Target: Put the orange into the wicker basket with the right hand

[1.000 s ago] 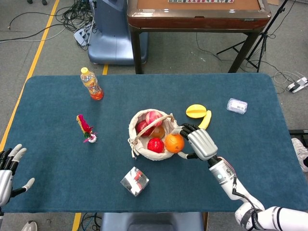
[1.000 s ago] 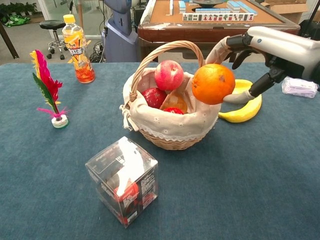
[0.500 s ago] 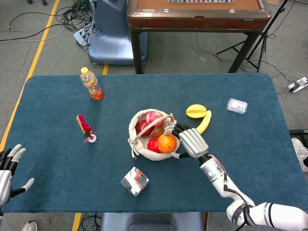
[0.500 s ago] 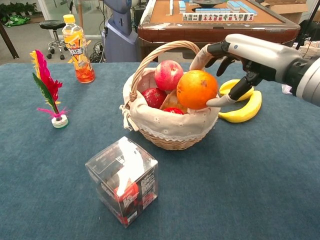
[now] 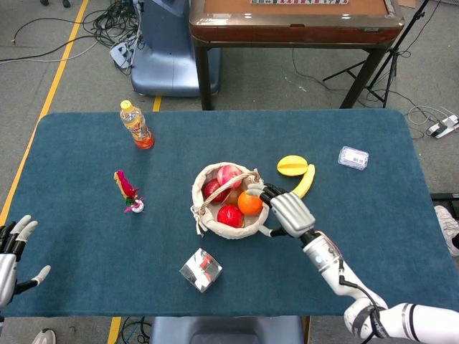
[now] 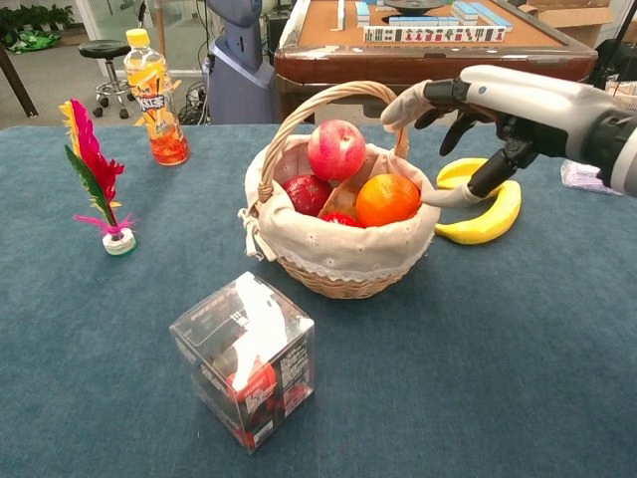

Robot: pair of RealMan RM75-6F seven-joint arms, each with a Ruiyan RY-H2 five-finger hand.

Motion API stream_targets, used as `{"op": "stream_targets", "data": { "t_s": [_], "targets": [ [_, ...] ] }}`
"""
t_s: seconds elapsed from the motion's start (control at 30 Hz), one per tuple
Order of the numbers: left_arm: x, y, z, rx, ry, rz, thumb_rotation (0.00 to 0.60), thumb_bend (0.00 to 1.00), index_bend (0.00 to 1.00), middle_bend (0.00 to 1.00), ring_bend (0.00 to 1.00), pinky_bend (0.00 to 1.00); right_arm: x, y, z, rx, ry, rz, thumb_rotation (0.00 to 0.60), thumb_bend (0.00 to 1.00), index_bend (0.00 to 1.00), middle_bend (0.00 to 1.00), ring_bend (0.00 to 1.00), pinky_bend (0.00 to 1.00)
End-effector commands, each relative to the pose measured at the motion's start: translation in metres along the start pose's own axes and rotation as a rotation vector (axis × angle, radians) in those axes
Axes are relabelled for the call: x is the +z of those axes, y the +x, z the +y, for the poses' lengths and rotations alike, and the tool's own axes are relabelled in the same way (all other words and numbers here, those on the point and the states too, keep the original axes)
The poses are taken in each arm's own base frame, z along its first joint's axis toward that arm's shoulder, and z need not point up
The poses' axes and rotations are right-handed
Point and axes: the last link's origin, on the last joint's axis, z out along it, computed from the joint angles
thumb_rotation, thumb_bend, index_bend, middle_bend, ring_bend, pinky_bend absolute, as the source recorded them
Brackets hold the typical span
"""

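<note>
- While the orange (image 6: 388, 199) sits inside the wicker basket (image 6: 338, 271), against the cloth-lined rim on the side nearest the right hand (image 6: 468, 105), that hand holds nothing: fingers spread and arched above the rim, thumb low beside the fruit; contact with the orange cannot be told.
- Basket contents, beyond the orange from the right hand: one pink-red apple (image 6: 335, 148) on top, darker red fruits (image 6: 309, 193) beneath; handle arching overhead.
- Bananas (image 6: 485, 211): on the tabletop (image 6: 518, 378) just behind and below the right hand, on the side away from the basket.
- Small clear packet (image 5: 353, 157): further out past the bananas, towards the tabletop's far right corner.
- Drink bottle (image 6: 155, 97), orange liquid, yellow cap: label lettering present but not clearly legible; well apart from the right hand, across the basket.
- Feather shuttlecock (image 6: 98, 179): upright, near the bottle's side of the tabletop.
- Clear plastic box (image 6: 245, 358): red contents, printing unreadable; on the near side of the basket.
- Left hand (image 5: 10, 250): at the tabletop's near left edge, fingers apart, empty.
- Open blue cloth lies between the left hand and the shuttlecock, and along the near edge below the right arm.
</note>
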Motion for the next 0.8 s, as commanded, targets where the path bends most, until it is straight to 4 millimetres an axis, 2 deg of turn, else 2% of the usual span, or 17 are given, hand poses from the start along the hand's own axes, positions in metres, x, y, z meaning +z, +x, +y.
{"op": "stream_targets", "data": {
  "t_s": [0.03,0.27,0.5,0.63,0.8],
  "targets": [
    [0.0,0.0,-0.001,-0.001,0.001,0.001,0.6,0.22,0.13,0.04,0.02,0.02,-0.016,0.009,0.009,-0.027,-0.019,-0.016,0.6,0.21,0.21,0.18,0.14,0.33],
    [0.003,0.001,0.0,0.0,-0.007,0.001,0.6,0.22,0.13,0.04,0.02,0.02,-0.057,0.032,0.038,-0.148,-0.084,0.044,0.6,0.21,0.21,0.23,0.19,0.42],
    [0.004,0.001,0.0,0.001,-0.005,-0.002,0.6,0.22,0.13,0.04,0.02,0.02,-0.118,0.058,0.072,-0.234,-0.204,0.161,0.6,0.21,0.21,0.24,0.2,0.42],
    [0.006,0.0,0.002,0.004,-0.011,-0.005,0.6,0.22,0.13,0.04,0.02,0.02,-0.156,0.069,0.085,-0.252,-0.281,0.224,0.6,0.21,0.21,0.24,0.2,0.42],
    [0.01,-0.002,0.005,0.004,-0.022,-0.008,0.6,0.22,0.13,0.04,0.02,0.02,-0.197,0.075,0.093,-0.27,-0.357,0.266,0.6,0.21,0.21,0.24,0.2,0.42]
  ]
}}
